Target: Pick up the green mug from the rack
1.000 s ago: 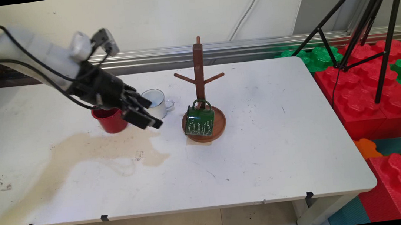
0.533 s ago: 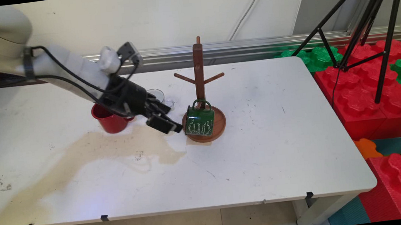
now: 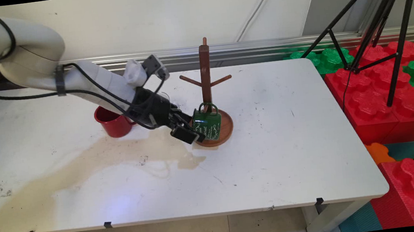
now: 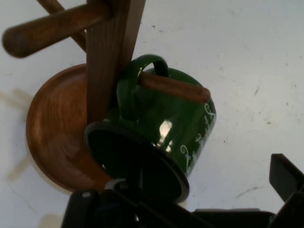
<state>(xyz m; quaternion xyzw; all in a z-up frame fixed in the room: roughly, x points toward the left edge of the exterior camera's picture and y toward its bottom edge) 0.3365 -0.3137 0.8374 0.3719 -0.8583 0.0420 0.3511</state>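
Note:
A green mug [image 3: 208,125] with white lettering hangs tilted by its handle on a low peg of the brown wooden mug tree [image 3: 205,66], over the tree's round base [image 3: 227,129]. My gripper [image 3: 191,128] is open and right up against the mug's left side, at its mouth. In the hand view the green mug [image 4: 161,123] fills the middle, its dark mouth towards me, and the peg [image 4: 173,88] passes through the handle. One finger [image 4: 285,173] shows at the lower right, clear of the mug. A red mug [image 3: 113,122] stands behind the arm to the left.
A white mug is almost wholly hidden behind the wrist. The arm's wide brownish shadow [image 3: 100,158] spreads over the white table's [image 3: 273,162] left half. A black tripod [image 3: 387,35] and red and green foam blocks [image 3: 383,105] stand beyond the table's right edge.
The arm has swung right, carrying the open gripper from in front of the red and white mugs across to the green mug. The mugs and the tree have not moved.

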